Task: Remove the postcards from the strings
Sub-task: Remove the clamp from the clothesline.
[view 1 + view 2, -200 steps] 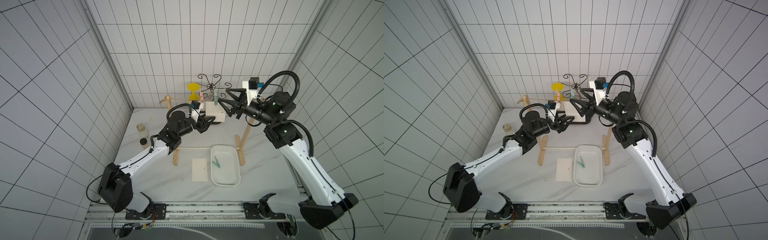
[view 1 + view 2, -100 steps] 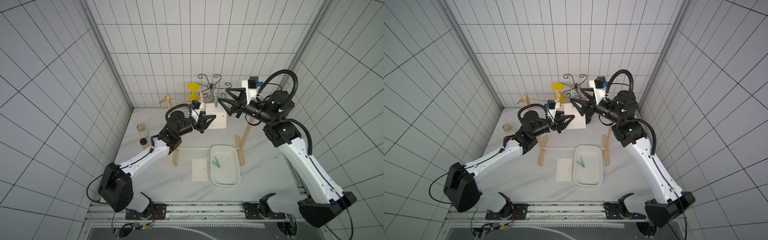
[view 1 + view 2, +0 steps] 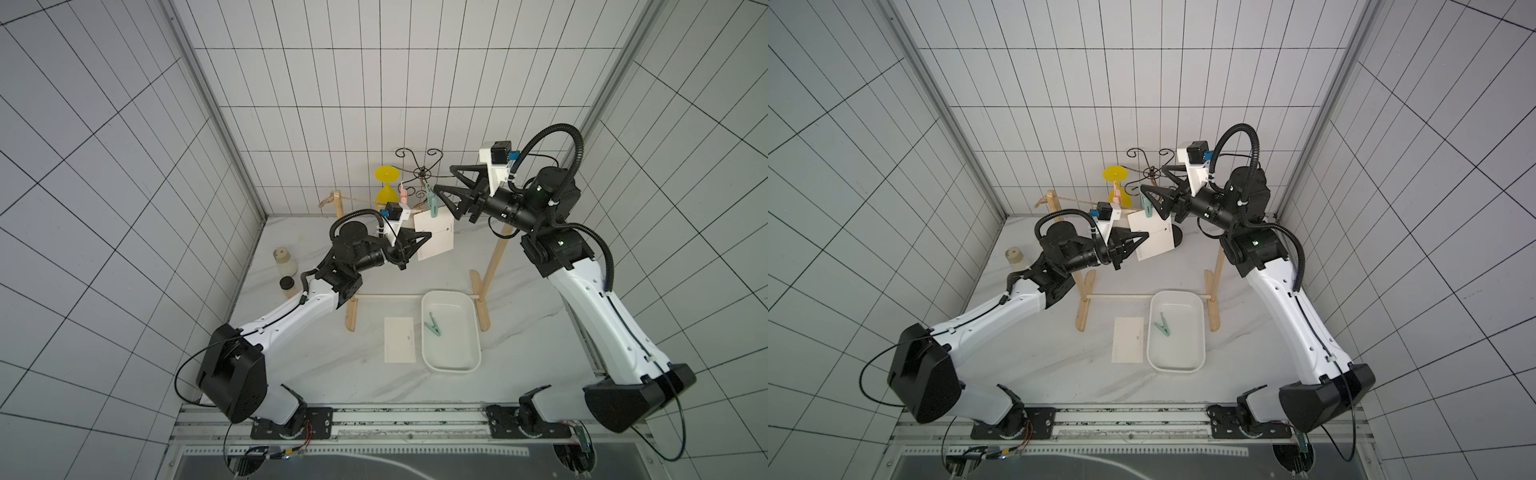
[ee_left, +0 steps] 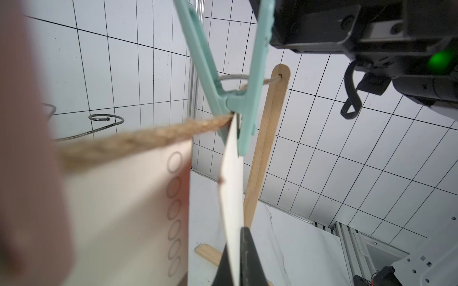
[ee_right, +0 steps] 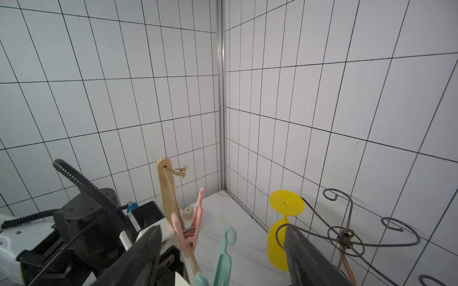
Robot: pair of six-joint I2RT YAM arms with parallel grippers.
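A tan string (image 3: 357,200) (image 4: 138,141) runs between two wooden posts. A teal clothespin (image 3: 432,203) (image 5: 224,257) pins one white postcard (image 3: 434,232) (image 3: 1152,239) to it. My left gripper (image 3: 428,236) (image 4: 238,235) is shut on that postcard's left edge. My right gripper (image 3: 443,178) (image 5: 223,229) is open, its fingers on either side of the teal clothespin's handles. A pink clothespin (image 3: 403,194) (image 5: 190,227) holds a second postcard (image 4: 128,210), mostly hidden behind my left wrist in both top views. A third postcard (image 3: 400,345) lies flat on the table.
A white tray (image 3: 451,370) beside the flat postcard holds a loose teal clothespin (image 3: 432,328). A yellow goblet (image 3: 386,187) and a black wire stand (image 3: 422,170) stand behind the string. A small bottle (image 3: 284,259) and a black cap (image 3: 286,283) sit by the left wall.
My left gripper stayed by the hanging postcard and closed on its left edge. My right gripper stayed around the teal clothespin and opened slightly.
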